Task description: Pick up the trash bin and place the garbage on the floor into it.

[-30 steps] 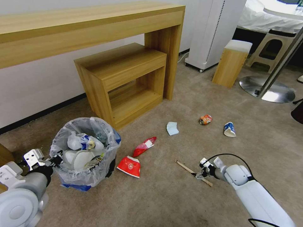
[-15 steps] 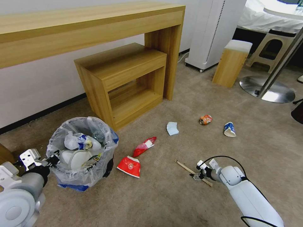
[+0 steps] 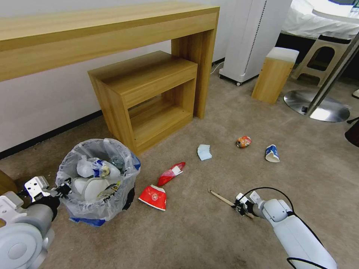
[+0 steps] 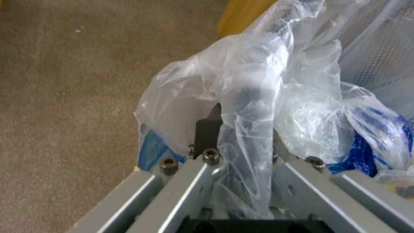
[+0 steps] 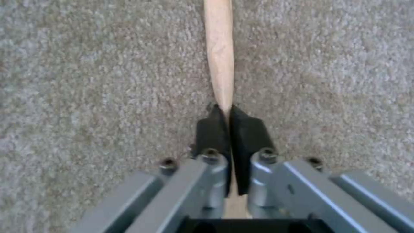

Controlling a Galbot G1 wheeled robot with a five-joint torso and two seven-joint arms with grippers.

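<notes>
Wooden stick (image 3: 223,200): thin, pale, tapered, lying flat on the floor (image 3: 209,239), a beige short-pile carpet. Right gripper (image 3: 239,207) is low at the stick's near half; in the right wrist view the black pads (image 5: 211,129) are clenched on the stick's shaft, nearly touching each other.

Trash bin (image 3: 98,179): small, round, black, lined with a crinkly clear bag with blue patches, standing on the carpet at the robot's left, already holding white and mixed litter. Left gripper (image 3: 61,189) is at the bin's near rim, jaws closed on the bag-covered rim (image 4: 250,106).

Step in hand, as judged: pinch on the stick made, lift not yet begun. Next move calls for raising the stick clear without it slipping from the hold on the shaft, then carrying it left over the bin's mouth.

Remaining on the carpet between stick and bin: red paper carton (image 3: 153,197), flattened; glossy red wrapper (image 3: 171,173). Farther off: folded blue tissue (image 3: 204,152), crushed orange can (image 3: 243,141), blue-white paper cup (image 3: 272,153) on its side.
</notes>
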